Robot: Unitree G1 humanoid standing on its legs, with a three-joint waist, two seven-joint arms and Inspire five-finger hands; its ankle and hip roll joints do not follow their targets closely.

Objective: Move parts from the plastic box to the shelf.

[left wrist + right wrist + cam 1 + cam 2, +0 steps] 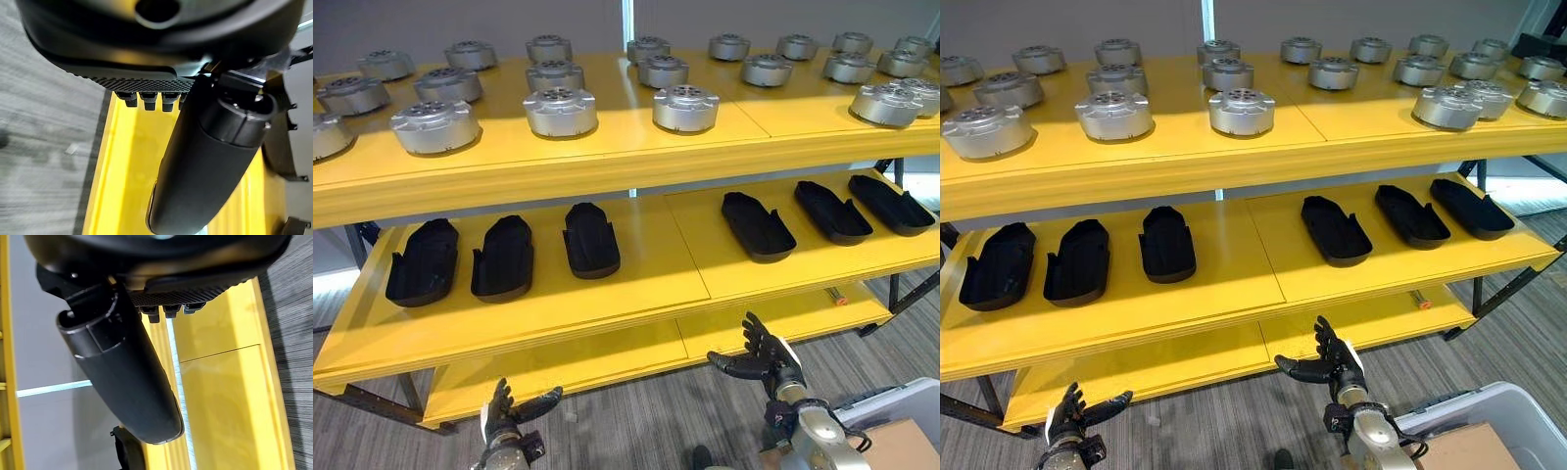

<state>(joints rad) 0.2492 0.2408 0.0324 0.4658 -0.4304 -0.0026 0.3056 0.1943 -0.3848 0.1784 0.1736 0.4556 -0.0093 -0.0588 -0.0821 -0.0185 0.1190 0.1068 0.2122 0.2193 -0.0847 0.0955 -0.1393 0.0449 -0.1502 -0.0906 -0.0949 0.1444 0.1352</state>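
A yellow shelf (pixel 636 284) stands before me with three boards. Several round silver metal parts (pixel 685 108) sit on the top board. Several long black moulded parts (pixel 590 239) lie on the middle board, three to the left and three to the right. My left hand (pixel 509 411) hangs low at the lower left, open and holding nothing. My right hand (pixel 762 357) is raised in front of the lowest board, fingers spread, open and holding nothing. A corner of the pale plastic box (pixel 1489 406) shows at the lower right, a brown cardboard piece (pixel 1464 448) in it.
The lowest board (pixel 607 362) is bare yellow, with a small stick-like object (pixel 835 296) near its right end. Dark metal shelf legs (pixel 901 289) stand at the right. Grey carpet (pixel 646 421) covers the floor in front.
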